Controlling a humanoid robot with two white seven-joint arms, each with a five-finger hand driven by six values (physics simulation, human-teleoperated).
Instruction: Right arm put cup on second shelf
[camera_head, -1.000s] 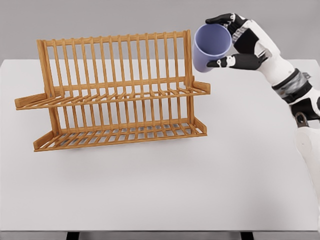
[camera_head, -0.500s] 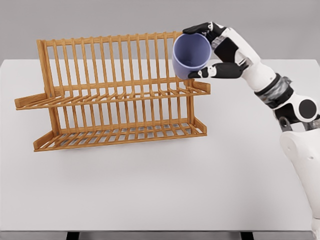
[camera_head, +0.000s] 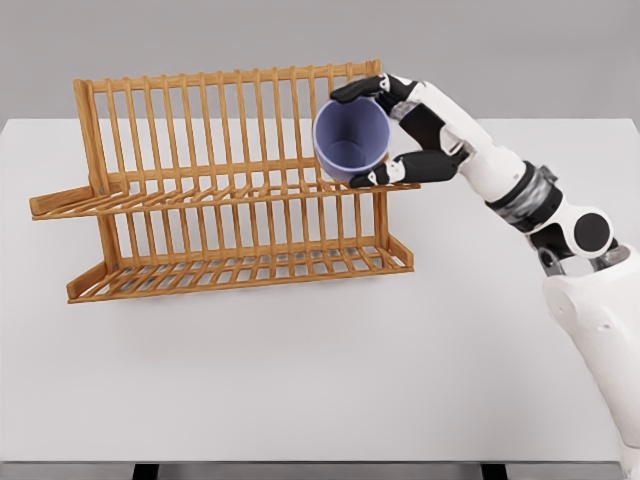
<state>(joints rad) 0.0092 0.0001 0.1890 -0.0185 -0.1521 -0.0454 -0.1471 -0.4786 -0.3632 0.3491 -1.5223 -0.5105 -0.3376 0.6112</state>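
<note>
Head view: the right hand (camera_head: 405, 130) reaches in from the right edge, its white arm stretched toward the far left, and its fingers (camera_head: 358, 88) are curled around a lavender cup (camera_head: 350, 140). One dark fingertip lies over the top of the rim, and another finger presses under the cup's lower side. The cup is tipped on its side, with its open mouth facing the camera. It is held at the right end of the wooden dish rack (camera_head: 225, 180), in front of the upright slats and just above the upper shelf (camera_head: 200, 195). Whether its lower edge touches the shelf slats cannot be told. The lower shelf (camera_head: 240, 270) sits nearer, on the white table (camera_head: 320, 380). The rack stands on the far left part of the table
</note>
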